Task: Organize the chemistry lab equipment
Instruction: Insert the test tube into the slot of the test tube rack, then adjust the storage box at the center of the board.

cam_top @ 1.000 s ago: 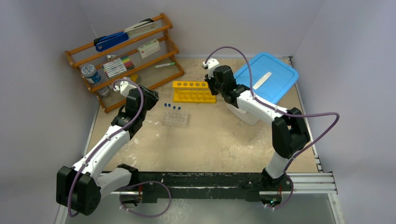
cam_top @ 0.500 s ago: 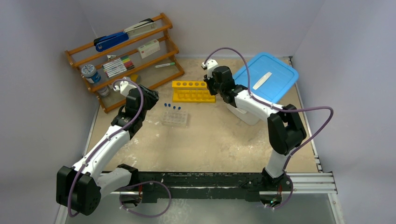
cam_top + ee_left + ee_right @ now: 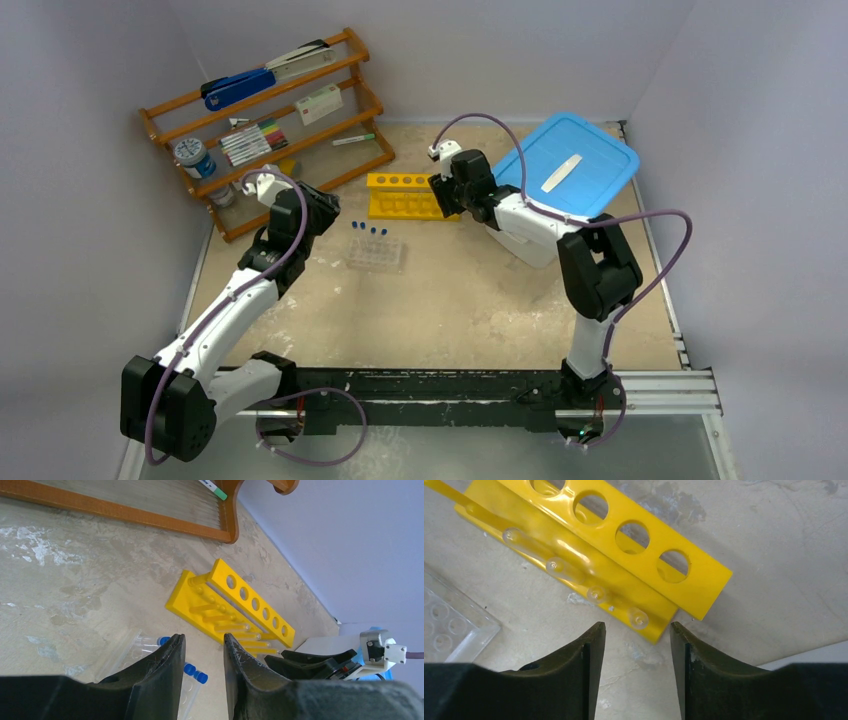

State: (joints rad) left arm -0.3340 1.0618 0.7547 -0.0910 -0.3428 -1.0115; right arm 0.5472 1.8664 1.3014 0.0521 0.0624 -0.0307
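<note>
Yellow rack with its row of round holes sits on the desk toward the far side, about midway across. We see our right hand at the rack's right end: its two black fingers stand well parted and hold nothing, and the rack's corner lies just beyond their tips.

Closer to us and a little left of the rack, the clear tray rests flat on the desk, with the blue-capped tubes along its far edge. Our left hand hovers by the tray's left side. Its fingers are parted only narrowly, with nothing gripped, and past the slit we glimpse blue caps.

The desk is a pale sandy surface, mottled with grey stains and white scuffs, and rough-looking around the rack. Plain lilac-grey walls close it in on the left, the back and the right. In the far left corner we find a wooden shelf carrying a blue stapler on its top tier and coloured markers lower down. In the far right corner a white tub stands behind our right arm, a blue lid on top of it. Along the near edge runs a black and silver rail, and both arms are bolted to it.
</note>
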